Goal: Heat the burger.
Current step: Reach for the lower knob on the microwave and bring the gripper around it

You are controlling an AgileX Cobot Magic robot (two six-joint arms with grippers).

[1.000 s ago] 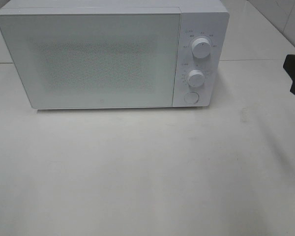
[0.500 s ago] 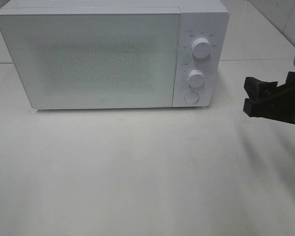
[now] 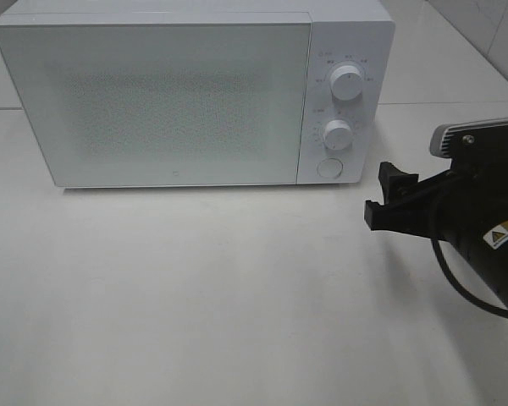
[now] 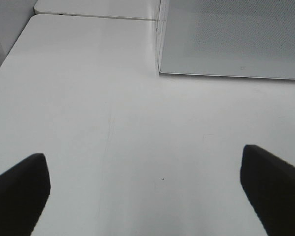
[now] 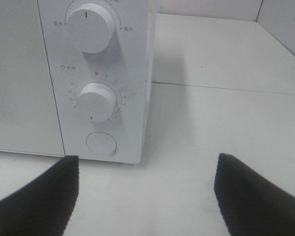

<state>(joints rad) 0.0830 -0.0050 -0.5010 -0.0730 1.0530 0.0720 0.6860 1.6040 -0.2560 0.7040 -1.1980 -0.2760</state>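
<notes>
White boxy microwave (image 3: 152,101) stands shut, burger unseen; black left gripper (image 4: 143,162) and right gripper (image 3: 379,193) gape empty, heating seemingly unstarted.

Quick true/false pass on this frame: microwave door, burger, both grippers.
1. The microwave door is closed. True.
2. The burger sits in front of the microwave. False: no burger is in view.
3. The right gripper is open and empty. True.
4. The right gripper touches the microwave. False: it hangs apart from it, off its right side.
5. The left gripper is shut. False: it is open.
</notes>
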